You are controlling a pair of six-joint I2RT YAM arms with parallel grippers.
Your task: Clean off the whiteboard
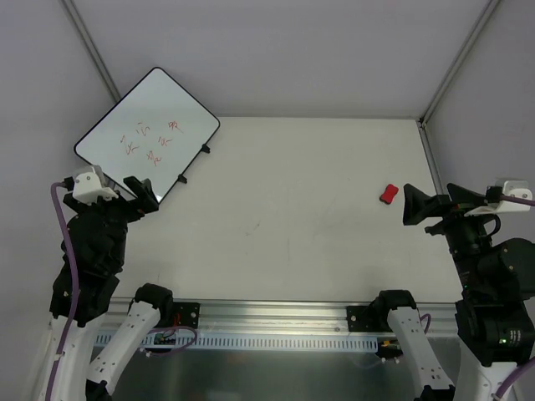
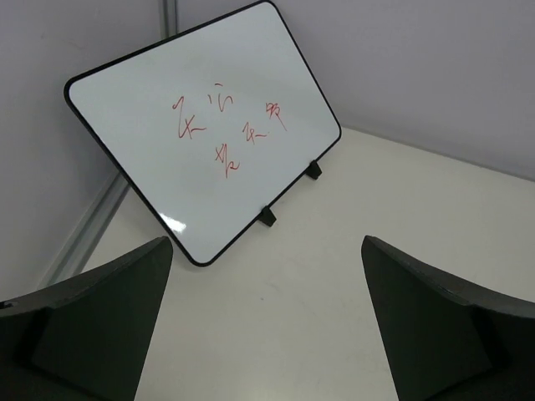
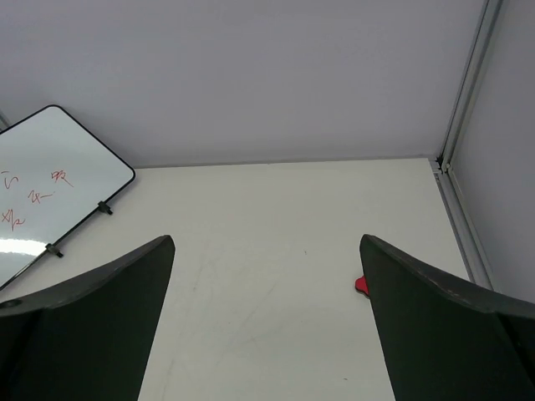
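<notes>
The whiteboard stands tilted on two black clips at the far left, against the left wall, with several red scribbles on its face. It also shows in the left wrist view and at the left edge of the right wrist view. My left gripper is open and empty, just in front of the board's near corner, its jaws wide apart. My right gripper is open and empty at the far right, with a small red block just left of it, half hidden behind its right finger.
The white table is walled at the back and on both sides, with metal posts in the corners. An aluminium rail with the arm bases runs along the near edge.
</notes>
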